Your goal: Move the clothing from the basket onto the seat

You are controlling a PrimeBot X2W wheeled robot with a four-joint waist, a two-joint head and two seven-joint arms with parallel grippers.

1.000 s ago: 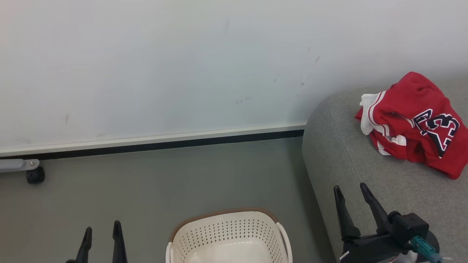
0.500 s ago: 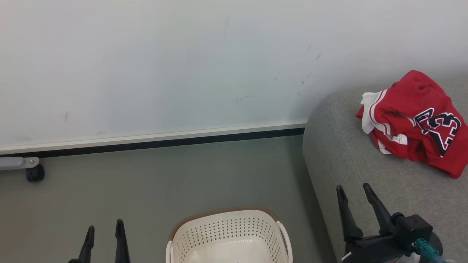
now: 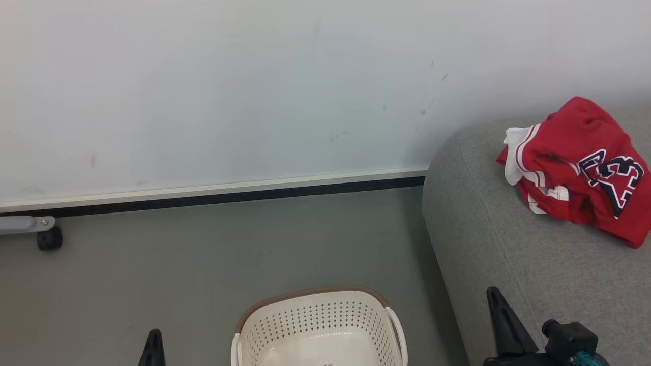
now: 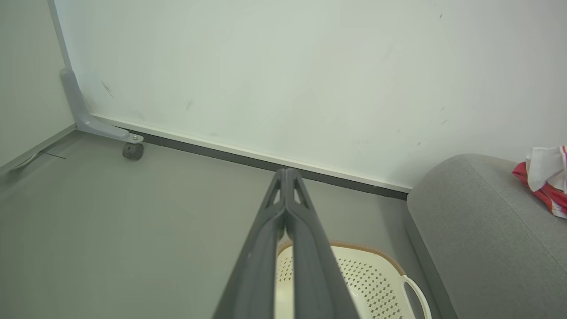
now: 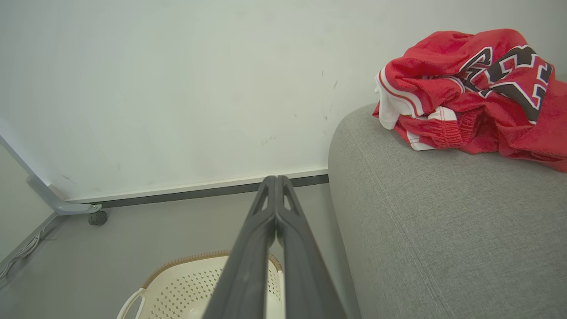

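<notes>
The clothing point(image 3: 574, 168), a crumpled red heap with white stripes and dark lettering, lies on the grey seat point(image 3: 488, 244) at the right; it is also in the right wrist view point(image 5: 465, 88) and at the edge of the left wrist view point(image 4: 549, 181). The cream perforated basket point(image 3: 318, 325) with a brown rim stands on the floor at bottom centre; what shows of its inside is bare. My left gripper point(image 3: 153, 340) is shut and empty, left of the basket point(image 4: 367, 279). My right gripper point(image 3: 496, 305) is shut and empty, low beside the seat's front edge point(image 5: 443, 221).
A white wall panel point(image 3: 229, 91) runs across the back, with a dark strip at its base. A grey metal leg with a black caster point(image 3: 49, 238) sits at the far left. Grey floor point(image 3: 229, 244) lies between the panel, the basket and the seat.
Both grippers have gone from open to shut, with nothing between the fingers. Both now sit lower in the head view. The clothing and basket have not moved.
</notes>
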